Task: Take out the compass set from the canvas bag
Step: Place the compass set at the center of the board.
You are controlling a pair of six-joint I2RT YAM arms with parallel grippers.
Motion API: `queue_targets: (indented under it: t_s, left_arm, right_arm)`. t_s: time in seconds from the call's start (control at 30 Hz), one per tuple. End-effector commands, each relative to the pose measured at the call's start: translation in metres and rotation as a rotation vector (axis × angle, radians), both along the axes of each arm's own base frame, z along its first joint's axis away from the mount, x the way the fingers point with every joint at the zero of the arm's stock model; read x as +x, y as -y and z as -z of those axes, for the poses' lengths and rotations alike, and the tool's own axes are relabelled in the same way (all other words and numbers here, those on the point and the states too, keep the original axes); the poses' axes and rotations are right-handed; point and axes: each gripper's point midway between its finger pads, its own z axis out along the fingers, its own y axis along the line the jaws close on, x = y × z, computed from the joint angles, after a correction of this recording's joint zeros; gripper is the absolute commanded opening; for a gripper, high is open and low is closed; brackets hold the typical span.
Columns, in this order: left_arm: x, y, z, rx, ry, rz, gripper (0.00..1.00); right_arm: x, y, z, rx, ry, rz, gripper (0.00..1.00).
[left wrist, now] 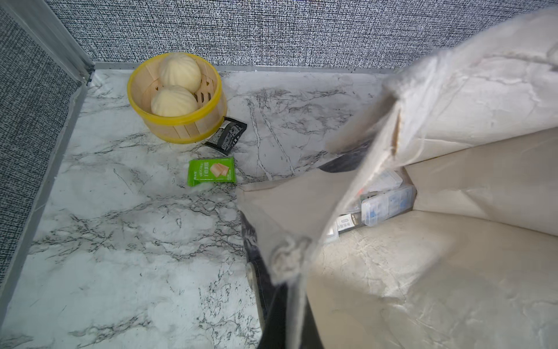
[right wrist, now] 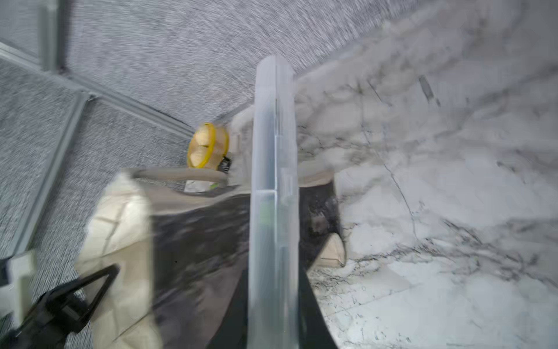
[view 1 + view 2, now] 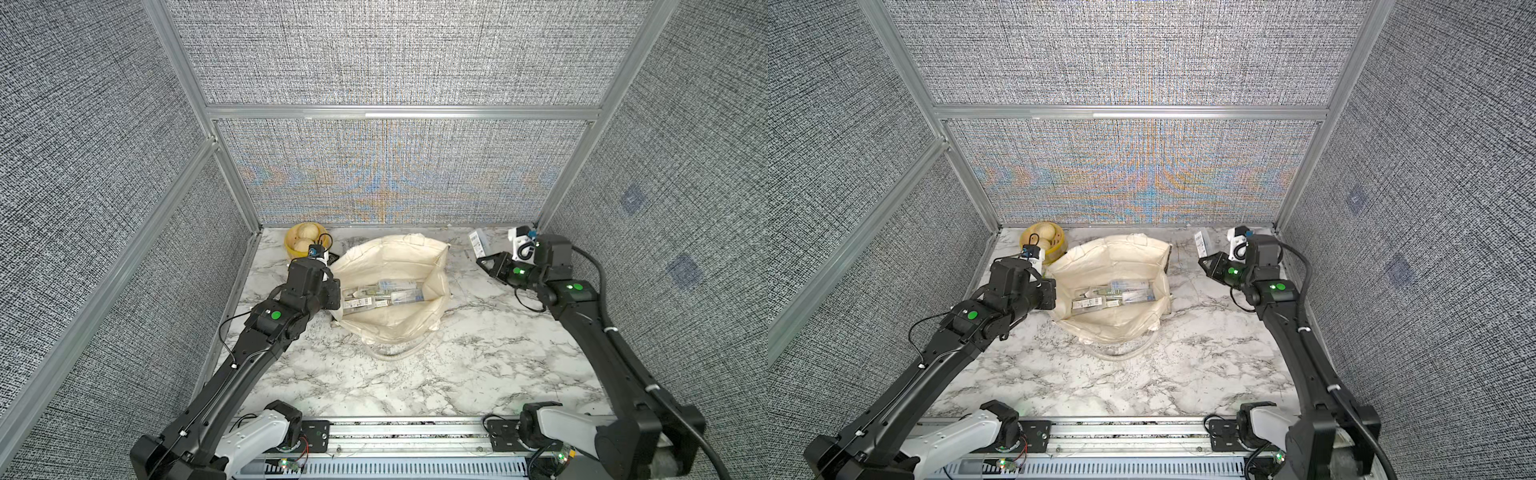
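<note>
Two arms: both reach in from the near rail over the marble table point(image 3: 415, 374), seen in both top views.
Left gripper point(image 3: 335, 302): jaws fully closed on the left rim of the canvas bag point(image 3: 395, 328). In the left wrist view the pinched cream fabric point(image 1: 356, 187) stands up from the grip.
Right gripper point(image 3: 482, 259): jaws drawn in narrowly on the compass set point(image 3: 477, 242), a flat clear plastic case with a barcode label. The right wrist view, which is blurred, shows the case point(image 2: 271, 181) edge-on between the jaws.
Compass set location: outside the bag, held above the table near the back right corner, well apart from the bag.
Canvas bag condition: mid-table and slumped, mouth open upward with cream lining showing. The dark printed outer panel point(image 2: 199, 235) is visible in the right wrist view.
Bag contents: several clear plastic cases point(image 3: 380, 293) lie on the bottom.
Steamer basket point(image 1: 181, 123): yellow-rimmed, at the back left corner, apart from the bag, with two buns point(image 1: 180, 71) inside.
Black packet point(image 1: 226, 135): flat on the table, touching the basket's base.
Green snack packet point(image 1: 211, 171): flat on the table, between the basket and the bag.
</note>
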Motion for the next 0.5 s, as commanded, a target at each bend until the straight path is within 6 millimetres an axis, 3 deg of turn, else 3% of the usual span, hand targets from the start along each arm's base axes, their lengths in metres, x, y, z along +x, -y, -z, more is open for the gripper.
queue_targets:
  t_s: [0.0,0.07,0.17,0.47]
  left_arm:
    - [0.002,0.005,-0.005,-0.006,0.023,0.034,0.00]
    - [0.002,0.008,-0.007,-0.008,0.029,0.050,0.00]
    - [0.003,0.010,-0.005,-0.005,0.025,0.063,0.00]
    - [0.000,0.013,-0.003,-0.024,0.028,0.082,0.00]
  right_arm:
    - [0.016,-0.003,0.038,0.085,-0.060,0.041,0.00]
    - [0.018,-0.007,0.076,0.086,-0.142,0.030,0.00]
    - [0.020,-0.009,0.112,0.078,-0.203,0.038,0.00]
    - [0.017,-0.015,0.172,0.048,-0.297,0.036,0.04]
